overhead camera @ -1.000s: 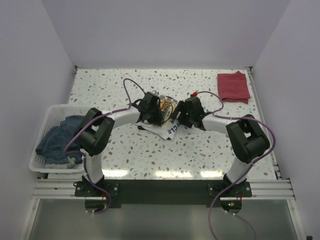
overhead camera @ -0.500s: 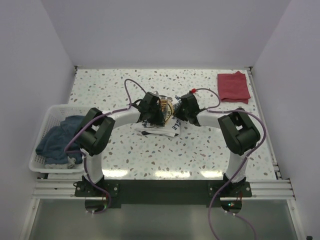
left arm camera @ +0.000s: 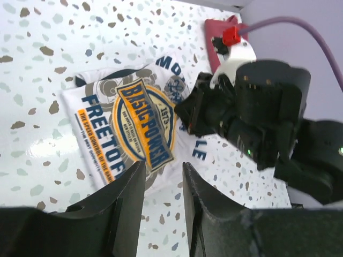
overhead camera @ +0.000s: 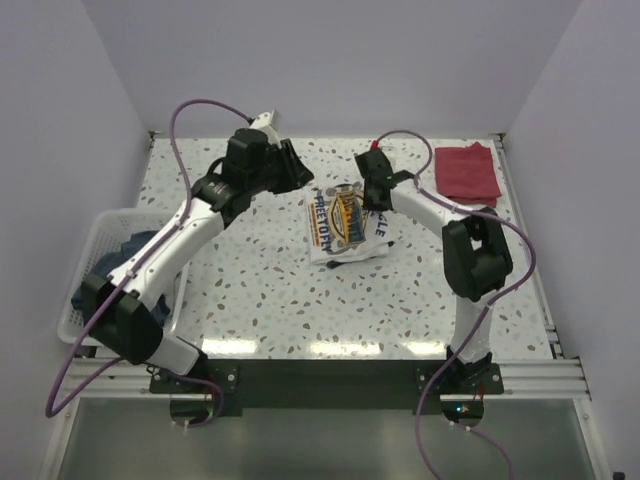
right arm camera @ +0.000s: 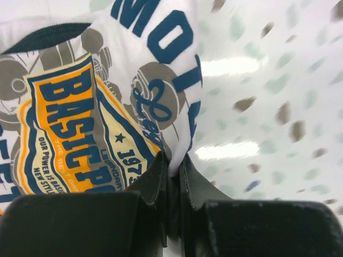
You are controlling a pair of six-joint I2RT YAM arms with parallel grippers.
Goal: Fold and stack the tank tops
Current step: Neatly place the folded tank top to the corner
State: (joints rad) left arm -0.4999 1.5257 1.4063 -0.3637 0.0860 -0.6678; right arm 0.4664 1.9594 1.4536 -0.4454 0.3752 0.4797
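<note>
The white tank top (overhead camera: pixel 343 223) with its blue-yellow print lies partly folded at mid-table, also seen in the left wrist view (left arm camera: pixel 126 115) and close up in the right wrist view (right arm camera: pixel 102 96). My right gripper (overhead camera: pixel 376 198) is shut on the far right edge of that top (right arm camera: pixel 172 163), white cloth pinched between its fingers. My left gripper (overhead camera: pixel 297 176) hangs above the table to the far left of the top, open, with the white top and tabletop below showing between its fingers (left arm camera: pixel 163 179). The dark red tank top (overhead camera: pixel 467 173) lies folded at the far right corner (left arm camera: pixel 216 42).
A white basket (overhead camera: pixel 88 262) stands at the left edge with blue clothes (overhead camera: pixel 118 278) in it. Walls close the table on the left, back and right. The right arm's purple cable (overhead camera: pixel 420 150) loops above the far side.
My left gripper let go of the white top and rose away to the far left. My right gripper shut on the top's edge and drew it toward the far side, laying the print open.
</note>
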